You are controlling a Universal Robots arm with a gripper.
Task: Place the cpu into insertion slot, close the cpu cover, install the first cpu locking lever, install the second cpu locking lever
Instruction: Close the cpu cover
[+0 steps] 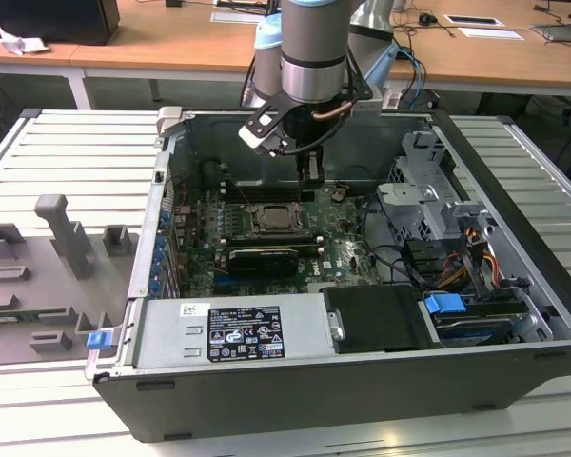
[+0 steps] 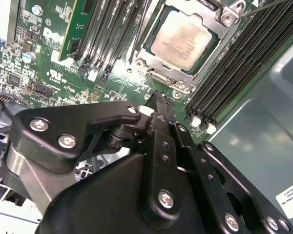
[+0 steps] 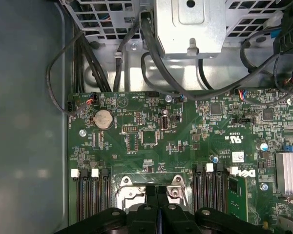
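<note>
The cpu [image 2: 185,41] lies flat in the insertion slot [image 1: 271,219] on the green board, its pale metal face up. The silvery cpu cover [image 2: 162,79] sits down around it as a frame. A thin metal lever rod [image 2: 263,7] runs past one corner of the cover. My gripper [image 1: 310,173] hangs inside the open case, just above the board and a little beyond the socket. Its black fingers [image 2: 158,100] are pressed together with nothing between them. In the first wrist view the gripper [image 3: 156,195] is over the socket's edge [image 3: 176,187].
Long black memory slots [image 2: 112,29] flank the socket on both sides. A black expansion card [image 1: 262,257] lies in front of it. A metal drive cage [image 1: 428,195] and loose cables [image 1: 457,267] stand at the exterior view's right, and the power supply [image 1: 228,328] at the front.
</note>
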